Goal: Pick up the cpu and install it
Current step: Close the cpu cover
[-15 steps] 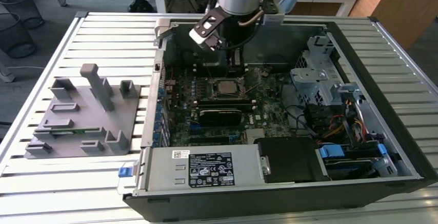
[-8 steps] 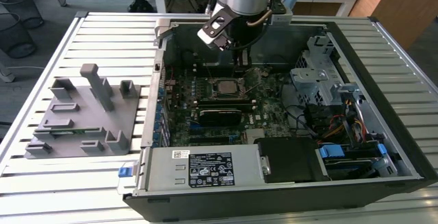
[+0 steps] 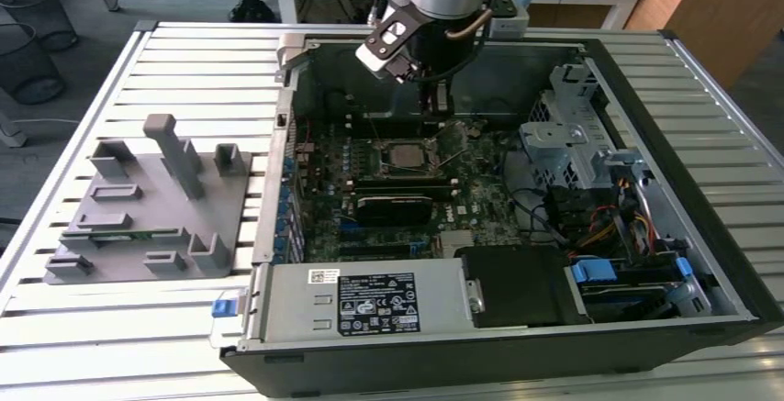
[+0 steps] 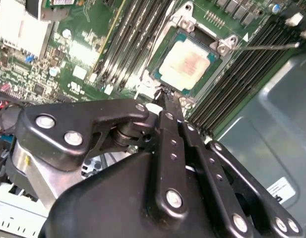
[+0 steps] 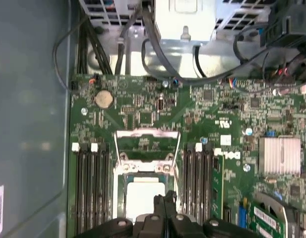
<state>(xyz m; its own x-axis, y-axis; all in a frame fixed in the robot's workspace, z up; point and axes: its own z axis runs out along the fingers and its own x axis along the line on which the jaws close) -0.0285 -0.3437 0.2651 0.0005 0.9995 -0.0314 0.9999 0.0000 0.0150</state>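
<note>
We see the cpu (image 4: pixel 186 60) lying flat inside the motherboard socket (image 5: pixel 119 184), with its pale metal top facing up and its thin rim square within the frame. The gripper (image 4: pixel 165 97) hangs over the socket's right edge in the first wrist view. Its two black fingers (image 4: pixel 168 148) are pressed together along their length, with nothing pinched between them. The tips point down just beside the cpu, hovering clear of the socket and the chip.

In the first wrist view, the socket's silver load plate (image 5: pixel 148 134) sits folded back just beside the socket. In the second wrist view, a thin metal lever (image 4: pixel 267 47) reaches away from one socket corner. Rows of dark memory slots (image 5: pixel 91 188) run along both sides of the socket.

In the exterior view, the socket lies near the middle of the open computer case (image 3: pixel 686 107). A grey moulded fixture (image 3: pixel 147 208) sits well apart from the socket, outside the case toward the exterior view's left, on the slatted table (image 3: pixel 196 52).
</note>
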